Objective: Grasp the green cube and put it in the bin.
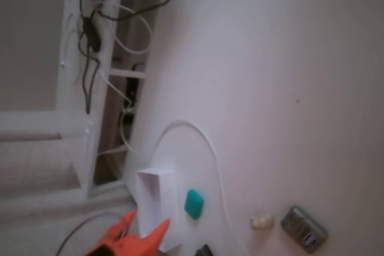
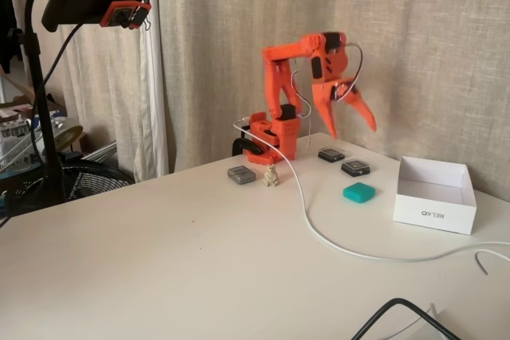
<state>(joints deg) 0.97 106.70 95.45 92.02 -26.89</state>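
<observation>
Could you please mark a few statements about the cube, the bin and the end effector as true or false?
1. The cube lies inside the bin. False: it lies on the table beside the bin.
2. The end effector is open and empty. True.
3. The end effector touches the cube. False: it hangs in the air above it.
4. A white cable runs across the table. True.
5. The bin holds the cream figure. False: the figure stands near the arm's base.
</observation>
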